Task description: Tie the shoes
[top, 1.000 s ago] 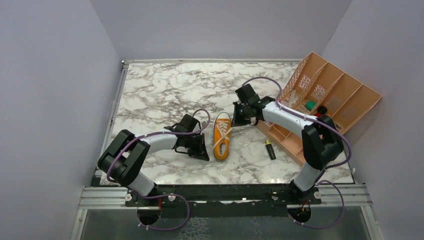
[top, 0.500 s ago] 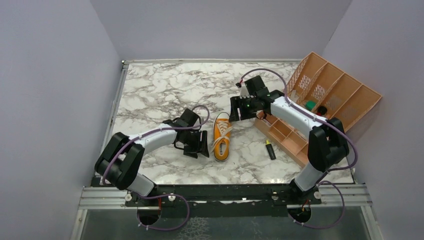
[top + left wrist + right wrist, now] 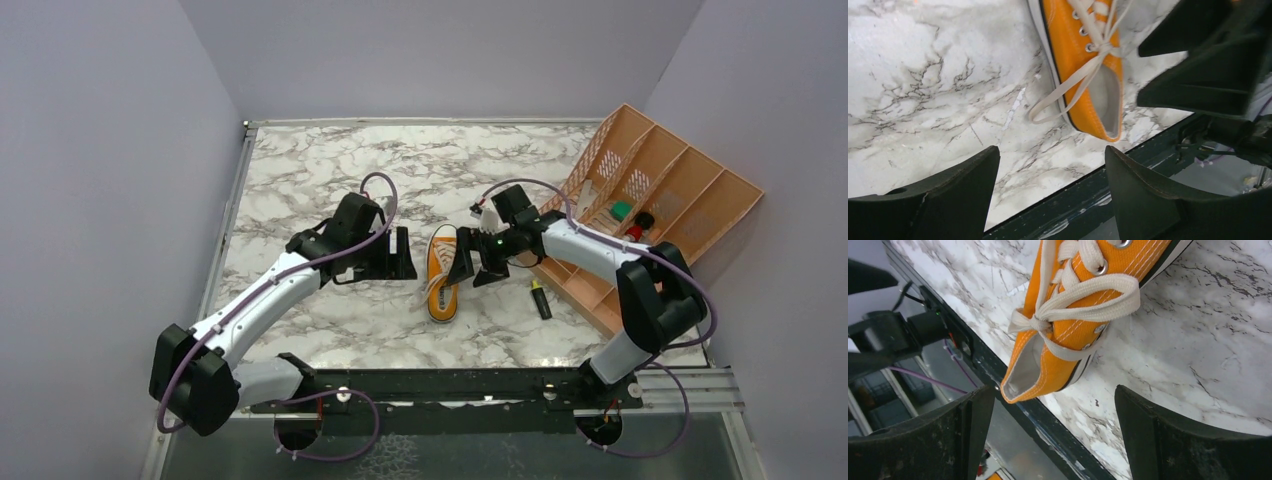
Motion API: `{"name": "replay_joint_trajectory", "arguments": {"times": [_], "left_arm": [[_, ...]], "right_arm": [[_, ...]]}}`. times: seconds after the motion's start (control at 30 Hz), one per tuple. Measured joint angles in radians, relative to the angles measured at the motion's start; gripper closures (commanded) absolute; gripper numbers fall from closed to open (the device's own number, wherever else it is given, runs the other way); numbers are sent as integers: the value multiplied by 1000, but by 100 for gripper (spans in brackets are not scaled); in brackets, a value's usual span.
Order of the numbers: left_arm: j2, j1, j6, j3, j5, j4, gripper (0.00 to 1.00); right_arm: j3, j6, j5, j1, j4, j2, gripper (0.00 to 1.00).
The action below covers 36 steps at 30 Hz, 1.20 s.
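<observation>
The shoe, a small orange sneaker (image 3: 443, 298) with white laces, lies mid-table with its toe pointing away from the arms. Its laces are drawn into a knot (image 3: 1035, 322) over the tongue, and one loop (image 3: 1055, 95) trails onto the marble on the shoe's left. My left gripper (image 3: 401, 253) hangs open just left of the shoe, nothing between its fingers (image 3: 955, 197). On the shoe's right side my right gripper (image 3: 470, 262) is open and also empty. Each wrist view shows the shoe (image 3: 1090, 70) (image 3: 1073, 340) lying beyond open jaws.
A peach slotted organizer rack (image 3: 655, 190) lies tilted at the right, holding a green and a red item. A yellow-and-black marker (image 3: 540, 298) rests on the marble in front of it. The table's near edge and black rail (image 3: 1108, 185) lie close below the shoe's heel.
Both grippers have opened and let go of the laces. The left gripper moved away from the near edge; the right gripper shifted toward it beside the shoe.
</observation>
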Motion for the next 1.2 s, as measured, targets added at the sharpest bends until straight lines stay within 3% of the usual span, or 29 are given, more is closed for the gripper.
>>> {"name": "replay_joint_trajectory", "arguments": {"times": [0.47, 0.67, 0.87, 0.97, 1.07, 1.2], "left_arm": [[-75, 0, -31, 31, 11, -3, 22], [-125, 0, -54, 31, 14, -6, 21], [-132, 0, -72, 49, 16, -29, 21], [-130, 0, -79, 83, 16, -48, 21], [-130, 0, -78, 124, 10, -62, 21], [-133, 0, -60, 201, -34, -79, 19]], "right_arm": [[-63, 299, 3, 41, 349, 168, 51], [25, 407, 15, 73, 463, 285, 55], [318, 442, 90, 78, 519, 497, 48], [510, 419, 116, 63, 529, 624, 32], [773, 367, 134, 44, 448, 769, 3], [1092, 267, 171, 21, 230, 878, 0]]}}
